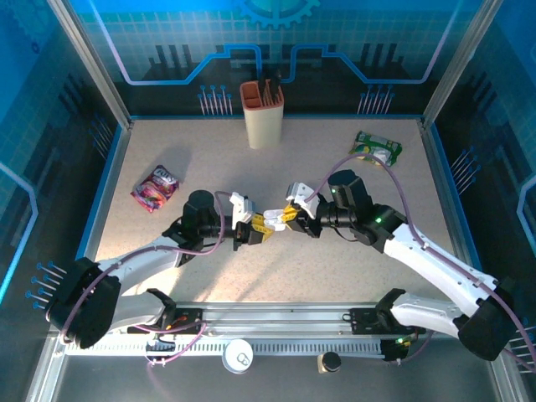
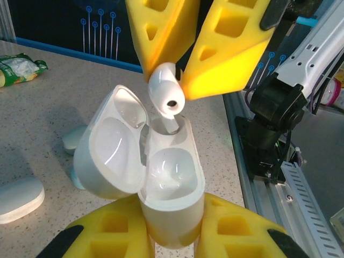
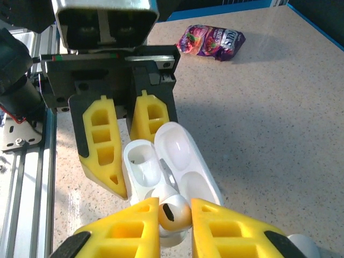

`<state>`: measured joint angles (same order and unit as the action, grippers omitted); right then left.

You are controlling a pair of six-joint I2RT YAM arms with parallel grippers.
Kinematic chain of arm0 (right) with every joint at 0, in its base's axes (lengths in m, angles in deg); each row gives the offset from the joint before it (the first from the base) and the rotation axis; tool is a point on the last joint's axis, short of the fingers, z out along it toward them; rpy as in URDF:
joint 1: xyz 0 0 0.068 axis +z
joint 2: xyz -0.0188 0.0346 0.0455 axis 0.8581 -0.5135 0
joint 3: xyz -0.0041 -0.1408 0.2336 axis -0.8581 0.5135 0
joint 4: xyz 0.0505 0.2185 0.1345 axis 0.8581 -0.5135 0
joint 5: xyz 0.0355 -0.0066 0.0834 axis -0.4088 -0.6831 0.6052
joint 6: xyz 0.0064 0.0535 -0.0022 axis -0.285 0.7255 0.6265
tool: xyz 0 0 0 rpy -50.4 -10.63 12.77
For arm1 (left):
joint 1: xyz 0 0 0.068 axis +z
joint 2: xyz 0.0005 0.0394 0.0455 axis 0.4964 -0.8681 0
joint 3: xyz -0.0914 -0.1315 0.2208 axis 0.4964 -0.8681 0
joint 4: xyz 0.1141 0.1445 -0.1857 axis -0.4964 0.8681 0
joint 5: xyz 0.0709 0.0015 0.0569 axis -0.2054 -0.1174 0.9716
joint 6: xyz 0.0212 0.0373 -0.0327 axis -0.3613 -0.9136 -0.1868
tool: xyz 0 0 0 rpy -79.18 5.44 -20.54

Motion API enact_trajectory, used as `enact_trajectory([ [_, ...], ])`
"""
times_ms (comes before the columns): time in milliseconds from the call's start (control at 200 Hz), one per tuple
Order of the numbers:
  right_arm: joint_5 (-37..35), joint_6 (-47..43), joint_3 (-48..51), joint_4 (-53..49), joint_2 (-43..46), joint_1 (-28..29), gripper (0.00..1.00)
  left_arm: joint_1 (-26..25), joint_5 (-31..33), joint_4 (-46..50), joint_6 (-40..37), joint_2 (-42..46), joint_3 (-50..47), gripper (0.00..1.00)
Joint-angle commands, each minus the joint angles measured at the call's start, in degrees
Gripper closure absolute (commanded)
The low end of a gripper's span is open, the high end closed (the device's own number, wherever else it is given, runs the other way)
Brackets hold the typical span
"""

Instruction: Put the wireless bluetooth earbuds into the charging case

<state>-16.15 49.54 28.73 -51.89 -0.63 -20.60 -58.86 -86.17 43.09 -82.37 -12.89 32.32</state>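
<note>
The white charging case [image 2: 173, 185] is upright with its lid [image 2: 110, 156] swung open to the left. My left gripper [image 2: 174, 228] is shut on its lower body, and the near socket is empty. A white earbud [image 2: 166, 94] is pinched in my right gripper [image 2: 166, 80], its stem dipping into the far socket. In the right wrist view the earbud [image 3: 174, 212] sits between the yellow fingers of my right gripper [image 3: 175, 223], just over the case [image 3: 144, 166]. From above, both grippers meet at the case [image 1: 271, 218] at mid table: left gripper [image 1: 256, 228], right gripper [image 1: 287, 215].
Another white case [image 2: 19, 199] and a pale blue piece [image 2: 74, 141] lie on the table to the left of the held case. A beige holder [image 1: 262, 113] stands at the back, with a green packet [image 1: 377, 148] at the back right and a purple packet [image 1: 157, 186] on the left.
</note>
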Motion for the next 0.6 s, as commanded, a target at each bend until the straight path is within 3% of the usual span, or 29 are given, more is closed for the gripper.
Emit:
enact_trajectory([
  [0,2.4,-1.3,0.9,-1.2,-0.5,-0.8,0.82,-0.5,-1.8,-1.7,-0.5,0.6,1.7,0.86],
  [125,2.8,-1.4,0.6,-1.5,-0.8,-0.8,0.81,-0.5,-1.8,-2.3,-0.3,0.2,1.8,0.86],
  [275,3.2,-0.2,0.5,-0.6,0.3,-0.9,0.58,-0.5,-1.5,-2.3,-0.3,0.0,1.7,0.86],
  [395,4.3,2.2,1.9,2.5,3.2,-2.7,0.52,-0.4,-0.4,-2.3,-0.6,0.1,1.3,0.86],
  [590,7.3,15.6,8.6,15.1,7.6,-10.2,0.46,0.6,1.6,-5.7,0.1,0.7,-0.4,0.86],
])
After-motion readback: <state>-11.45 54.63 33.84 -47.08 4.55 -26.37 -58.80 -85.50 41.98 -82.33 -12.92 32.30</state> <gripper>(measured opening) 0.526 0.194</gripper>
